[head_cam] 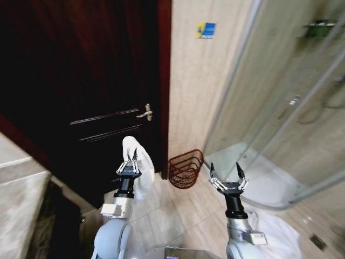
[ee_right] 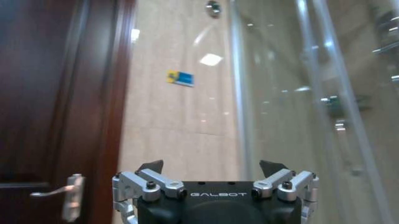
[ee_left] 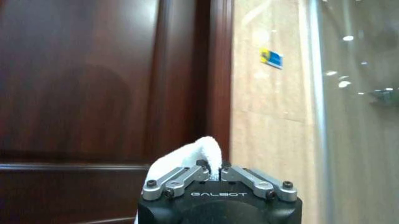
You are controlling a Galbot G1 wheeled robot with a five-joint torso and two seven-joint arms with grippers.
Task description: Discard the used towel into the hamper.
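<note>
head view first: the left gripper [head_cam: 130, 159] is pointing up in front of the dark wooden door [head_cam: 81, 81], its jaws pinching together on the white towel [head_cam: 139, 172]. the cloth is rising in a rounded hump above the fingertips and draping down behind the wrist, so its lower end is hidden by the arm. the hamper [head_cam: 185, 169] is sitting on the floor against the tiled wall [head_cam: 199, 81], off to the right of those jaws and farther out, between the two grippers; its base is hard to make out. the right gripper [head_cam: 226, 171] is holding upright near the glass shower enclosure [head_cam: 280, 108], jaws spread wide with nothing between them.

left wrist view: the left gripper [ee_left: 215, 171] is showing its fingertips meeting on a fold of towel [ee_left: 190, 157], which is poking up just beyond them; the rest of the cloth is cut off behind the gripper body. door and wall are standing beyond.

right wrist view: the right gripper [ee_right: 212, 167] is keeping its dark fingertips well apart, framing bare wall. a door handle [ee_right: 65, 196] is showing beside the jaws, and the shower glass is blurring whatever lies behind it.
</note>
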